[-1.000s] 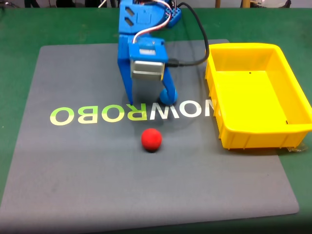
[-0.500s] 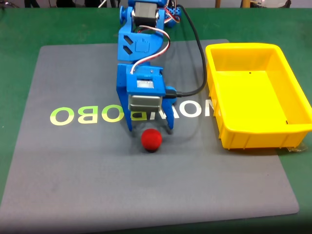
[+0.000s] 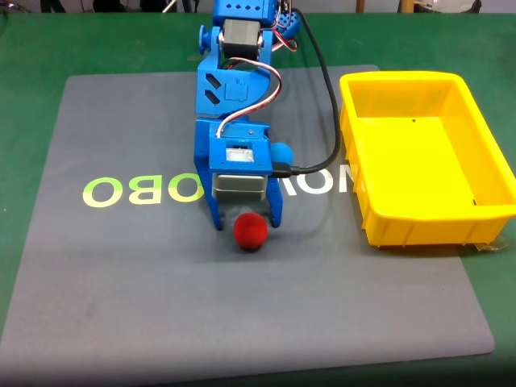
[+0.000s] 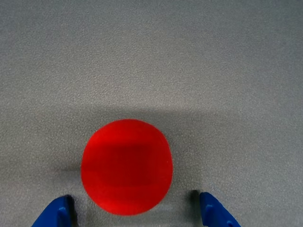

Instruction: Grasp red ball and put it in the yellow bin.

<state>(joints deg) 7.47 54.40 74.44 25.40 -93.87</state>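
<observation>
The red ball (image 3: 251,231) rests on the grey mat, just in front of the blue arm. My gripper (image 3: 246,223) is open and points down, one fingertip on each side of the ball's rear half. In the wrist view the red ball (image 4: 126,166) lies low in the picture, and both blue fingertips (image 4: 59,213) of my gripper (image 4: 137,213) flank it with a gap on either side. The yellow bin (image 3: 435,216) stands at the mat's right side, with nothing inside it.
A blue ball (image 3: 281,153) lies on the mat behind the gripper, to the right of the arm. A black cable (image 3: 326,97) loops from the arm toward the bin's left wall. The grey mat (image 3: 121,282) with its printed logo covers a green table (image 3: 24,48).
The arm has reached forward across the logo, bringing the open gripper from behind the logo down around the red ball. The red ball has not moved.
</observation>
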